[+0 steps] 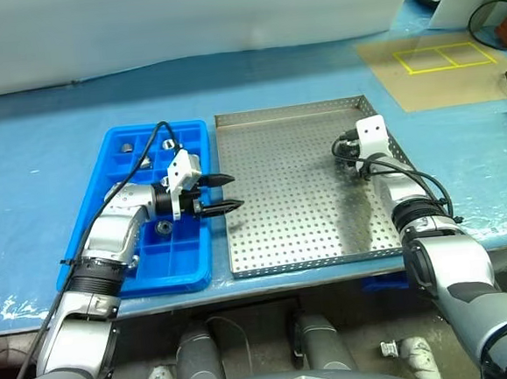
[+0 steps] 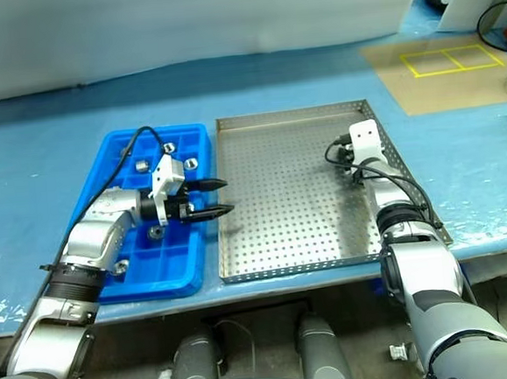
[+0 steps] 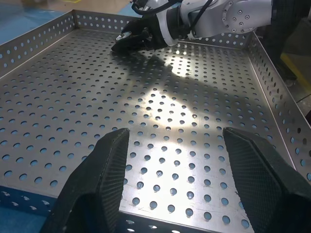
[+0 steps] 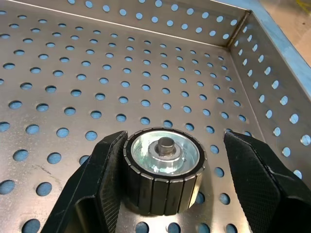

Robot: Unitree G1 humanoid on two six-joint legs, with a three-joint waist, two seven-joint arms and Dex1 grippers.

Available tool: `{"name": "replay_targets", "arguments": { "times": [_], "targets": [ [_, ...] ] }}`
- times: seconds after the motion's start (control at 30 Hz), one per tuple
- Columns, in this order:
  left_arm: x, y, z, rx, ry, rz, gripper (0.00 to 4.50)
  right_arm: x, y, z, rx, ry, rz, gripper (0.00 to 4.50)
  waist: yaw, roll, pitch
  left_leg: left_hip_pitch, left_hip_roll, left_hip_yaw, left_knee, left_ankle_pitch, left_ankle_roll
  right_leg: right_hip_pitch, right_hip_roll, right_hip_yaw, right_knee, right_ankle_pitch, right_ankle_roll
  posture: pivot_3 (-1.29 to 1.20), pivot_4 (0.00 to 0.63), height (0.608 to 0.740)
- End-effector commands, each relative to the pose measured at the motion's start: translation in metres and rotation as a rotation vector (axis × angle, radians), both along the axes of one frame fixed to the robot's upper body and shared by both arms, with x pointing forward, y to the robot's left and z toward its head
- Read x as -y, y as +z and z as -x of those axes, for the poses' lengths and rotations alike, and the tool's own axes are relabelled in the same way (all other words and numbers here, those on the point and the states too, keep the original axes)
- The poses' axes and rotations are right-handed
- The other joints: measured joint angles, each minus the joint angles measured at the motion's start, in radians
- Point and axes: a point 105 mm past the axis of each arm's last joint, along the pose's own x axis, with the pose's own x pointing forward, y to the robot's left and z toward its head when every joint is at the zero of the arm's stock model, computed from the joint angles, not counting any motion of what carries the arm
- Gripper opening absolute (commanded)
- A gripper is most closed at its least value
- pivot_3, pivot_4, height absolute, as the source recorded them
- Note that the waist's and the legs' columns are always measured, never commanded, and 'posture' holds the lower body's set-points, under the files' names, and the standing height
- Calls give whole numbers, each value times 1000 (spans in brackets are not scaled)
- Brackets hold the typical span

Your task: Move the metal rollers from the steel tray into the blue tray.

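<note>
Right wrist view: right gripper point(image 4: 165, 194) fingers spread around a ribbed silvery metal roller point(image 4: 163, 170) standing on the perforated grey steel tray point(image 4: 146, 63), one finger touching. Left gripper point(image 1: 223, 194) spread, empty, at the compartmented bright blue plastic tray point(image 1: 120, 169) edge; more rollers point(image 2: 169, 148) sit inside.

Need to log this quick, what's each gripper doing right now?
Left gripper: open, empty, over the steel tray.
Right gripper: open around a metal roller, not clamped.

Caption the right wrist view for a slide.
Right gripper open around a metal roller standing on the steel tray, near its corner.
</note>
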Motion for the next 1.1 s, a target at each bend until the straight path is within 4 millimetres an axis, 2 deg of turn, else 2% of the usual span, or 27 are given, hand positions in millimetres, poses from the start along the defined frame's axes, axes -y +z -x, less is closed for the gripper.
{"name": "replay_targets", "arguments": {
  "times": [0.03,0.2,0.43,0.53,0.7,0.83,0.93,1.03,1.1],
  "targets": [
    [-4,12,0,41,6,12,3257,1,4,0,22,5,7,3033,0,0,0,0,0,0,0,0,0,0,0,0,0,0,0,-268,150,740],
    [-3,12,0,41,-1,5,3257,-13,0,-1,19,53,23,1755,-1,0,0,0,0,0,0,0,0,0,0,0,0,0,0,-274,150,740],
    [-4,14,0,42,-7,1,3257,-21,-1,-2,7,86,26,1757,-4,0,0,0,0,0,0,0,0,0,0,0,0,0,0,-271,150,740],
    [-10,17,-1,62,6,-13,3257,-35,7,-5,26,148,37,1757,-7,0,0,0,0,0,0,0,0,0,0,0,0,0,0,-266,150,740],
    [-32,35,-2,119,51,-49,3257,-85,41,-7,117,393,42,1757,-11,1,0,-1,1,0,-1,0,-1,-3,1,-1,0,0,0,-239,150,740],
    [-62,46,0,134,125,-83,3257,-148,74,5,182,677,6,1757,-6,1,1,-2,1,0,-3,0,-1,-4,1,-1,-1,0,0,-148,150,740],
    [-77,47,4,135,172,-106,3257,-176,83,16,182,813,-10,1757,9,1,1,-2,1,0,-4,0,0,-4,0,-2,-1,0,0,-101,150,740],
    [-95,48,14,132,240,-127,3257,-213,76,40,139,1044,48,1757,28,1,1,-2,1,0,-4,0,-1,-4,0,-2,-2,0,0,-27,150,740],
    [-102,47,24,125,276,-137,3257,-231,71,59,100,1197,49,1757,42,1,1,-2,1,0,-6,1,-1,-4,0,-2,-2,0,0,18,150,740]
  ]
}}
